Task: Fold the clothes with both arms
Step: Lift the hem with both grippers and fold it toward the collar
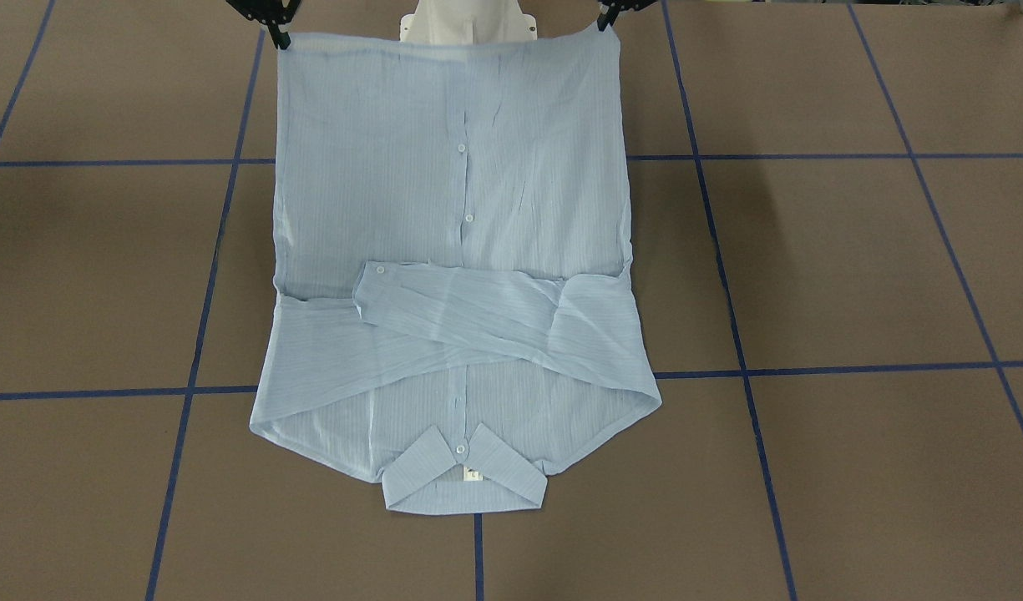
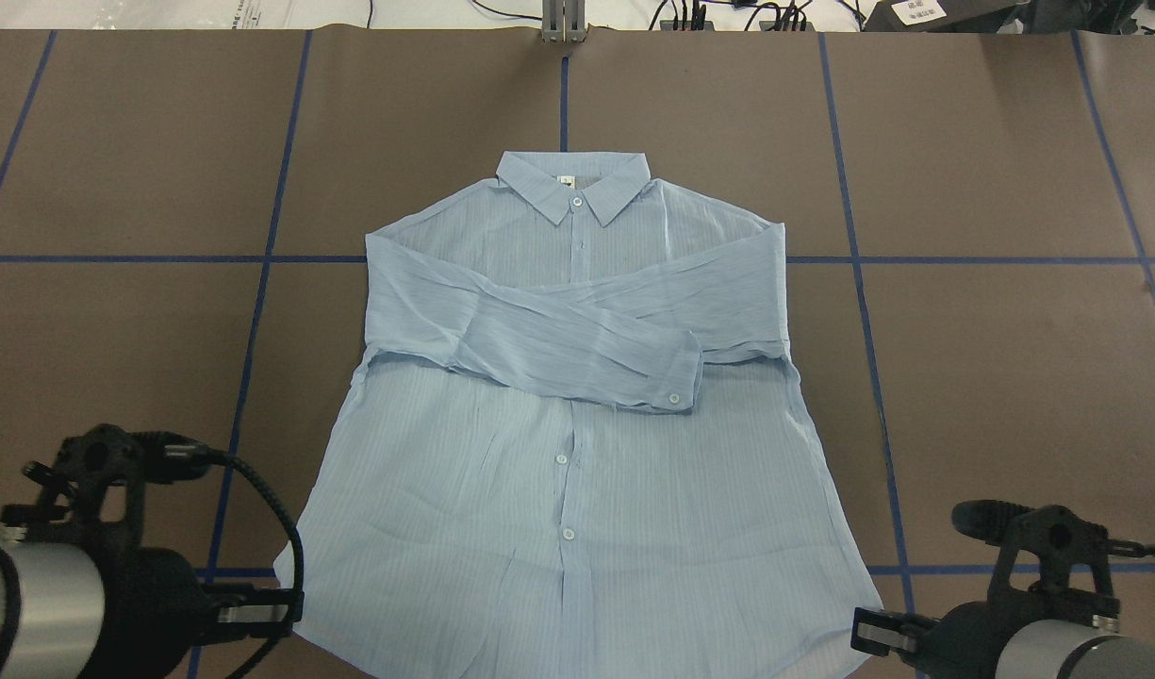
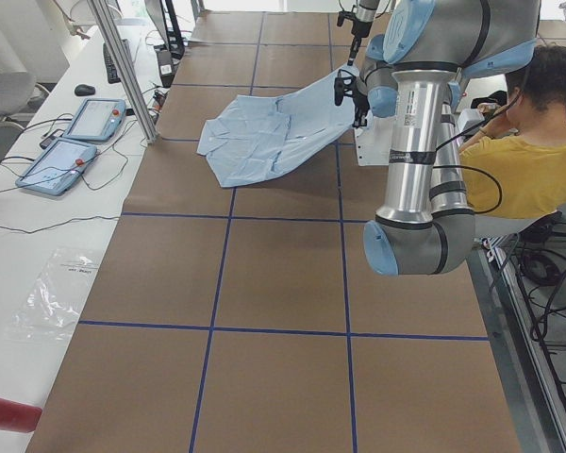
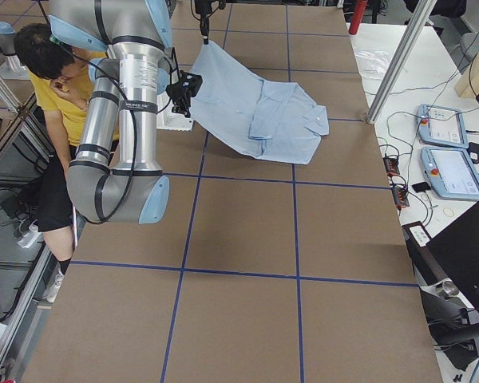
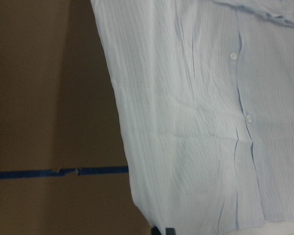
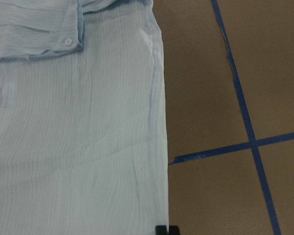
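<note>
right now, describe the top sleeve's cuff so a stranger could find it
Start at the pale-blue shirt on the brown table. Two sleeves cross its chest below the collar. The cuff ends the upper sleeve and, unlike the hidden one, shows a white button.

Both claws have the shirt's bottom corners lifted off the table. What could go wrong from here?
The left claw and right claw pinch only the hem corners of the thin shirt; either corner might slip out. The crossed sleeves lie loose and could slide apart as the hem is carried over.
</note>
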`<state>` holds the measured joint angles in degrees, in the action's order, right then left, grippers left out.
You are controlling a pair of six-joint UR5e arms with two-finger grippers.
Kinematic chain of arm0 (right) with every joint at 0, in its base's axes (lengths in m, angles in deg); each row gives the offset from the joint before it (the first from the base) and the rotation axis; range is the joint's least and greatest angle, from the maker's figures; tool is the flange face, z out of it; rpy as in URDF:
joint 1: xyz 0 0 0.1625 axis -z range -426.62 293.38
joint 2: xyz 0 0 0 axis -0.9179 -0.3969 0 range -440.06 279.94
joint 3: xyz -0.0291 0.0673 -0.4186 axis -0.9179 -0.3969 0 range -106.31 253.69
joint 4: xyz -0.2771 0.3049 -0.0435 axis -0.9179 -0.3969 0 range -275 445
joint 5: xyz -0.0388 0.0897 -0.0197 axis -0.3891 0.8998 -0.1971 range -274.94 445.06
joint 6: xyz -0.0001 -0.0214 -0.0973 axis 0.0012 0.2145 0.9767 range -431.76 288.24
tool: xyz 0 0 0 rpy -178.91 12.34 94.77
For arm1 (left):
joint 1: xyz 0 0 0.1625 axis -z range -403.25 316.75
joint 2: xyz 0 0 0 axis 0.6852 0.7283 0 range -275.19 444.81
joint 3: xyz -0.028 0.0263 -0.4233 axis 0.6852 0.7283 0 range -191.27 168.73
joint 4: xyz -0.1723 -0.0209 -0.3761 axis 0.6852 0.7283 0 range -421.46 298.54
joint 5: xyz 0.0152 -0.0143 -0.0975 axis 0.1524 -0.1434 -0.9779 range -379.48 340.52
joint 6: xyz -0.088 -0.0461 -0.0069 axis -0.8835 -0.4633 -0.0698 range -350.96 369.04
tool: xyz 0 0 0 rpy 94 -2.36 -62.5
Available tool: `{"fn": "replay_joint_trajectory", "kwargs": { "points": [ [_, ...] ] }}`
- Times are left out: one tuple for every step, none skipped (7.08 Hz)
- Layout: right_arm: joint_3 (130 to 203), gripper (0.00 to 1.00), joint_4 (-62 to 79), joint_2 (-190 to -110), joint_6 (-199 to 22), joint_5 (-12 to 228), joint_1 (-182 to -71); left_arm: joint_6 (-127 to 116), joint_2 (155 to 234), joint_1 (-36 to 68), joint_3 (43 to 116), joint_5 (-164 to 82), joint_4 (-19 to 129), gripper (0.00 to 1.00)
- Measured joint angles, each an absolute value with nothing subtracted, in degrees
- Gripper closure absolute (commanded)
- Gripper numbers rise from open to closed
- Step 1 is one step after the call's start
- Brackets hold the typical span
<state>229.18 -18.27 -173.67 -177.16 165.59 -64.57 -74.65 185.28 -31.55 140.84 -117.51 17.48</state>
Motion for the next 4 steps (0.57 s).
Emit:
{"fn": "replay_joint_trajectory", "kwargs": {
  "points": [
    [231.2, 1.0, -22.6, -170.5, -176.7, 169.0, -68.0, -70.7, 189.6, -28.0, 141.5, -120.4, 12.0, 1.0],
    [231.2, 1.0, -25.7, -167.3, -175.8, 170.6, -71.8, -66.9, 193.4, -25.2, 138.2, -121.5, 9.3, 1.0],
    [229.7, 1.0, -28.0, -163.4, -173.8, 171.4, -76.0, -63.6, 195.9, -22.1, 133.0, -121.7, 8.6, 1.0],
    [226.5, 1.0, -29.4, -158.8, -171.3, 171.7, -80.4, -60.8, 197.9, -18.4, 127.8, -121.4, 8.9, 1.0]
  ]
}}
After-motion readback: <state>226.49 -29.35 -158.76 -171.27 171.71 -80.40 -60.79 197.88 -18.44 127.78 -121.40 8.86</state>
